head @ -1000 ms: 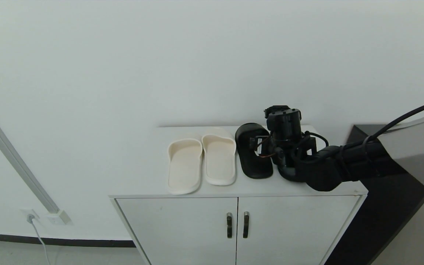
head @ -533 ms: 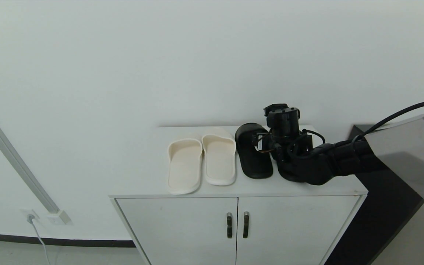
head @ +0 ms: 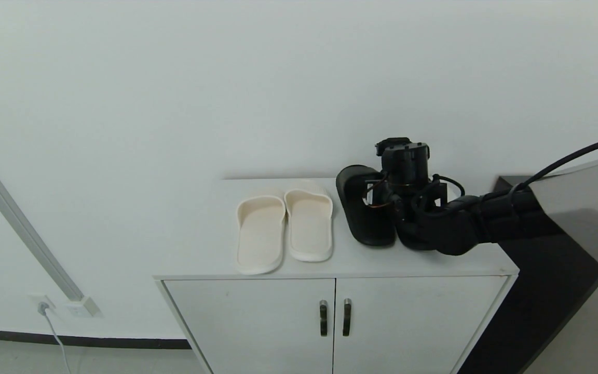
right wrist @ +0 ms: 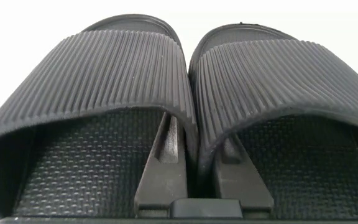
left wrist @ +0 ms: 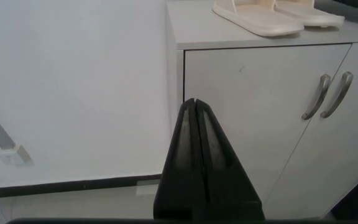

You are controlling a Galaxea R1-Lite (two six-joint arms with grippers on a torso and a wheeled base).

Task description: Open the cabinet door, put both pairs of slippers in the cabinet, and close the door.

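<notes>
Gripping: right fingers (right wrist: 160, 171) closed on the black slippers (head: 364, 208), one finger inside each shoe under its strap, with the two inner side walls pinched between them.
Black slippers: pair held as one at the fingers, toes tipped up, heels low over the surface (head: 449, 262). Whether the heels touch it cannot be told.
Handling, judged: light moulded foam or rubber, soft and springy, not fragile. Ribbed straps and pebbled footbeds give friction. The walls will squash under the pinch, and the heels may sag or swing.
Where to hold, judged: the present spot, the paired inner walls close to the straps, keeps both shoes in one grasp. A deep bite guards against one sliding out.
White slippers (head: 283, 231): side by side, flat on the surface, left of the right fingers, beside the black pair and apart from it.
Cabinet (head: 257, 322): both doors shut, handles (head: 323, 317) together at the centre, below the right fingers.
Left fingers (left wrist: 188, 143): pressed together, nothing between them, low in front of the cabinet's left door, short of the handles.
Task standing, judged: doors not yet opened, no pair inside.
</notes>
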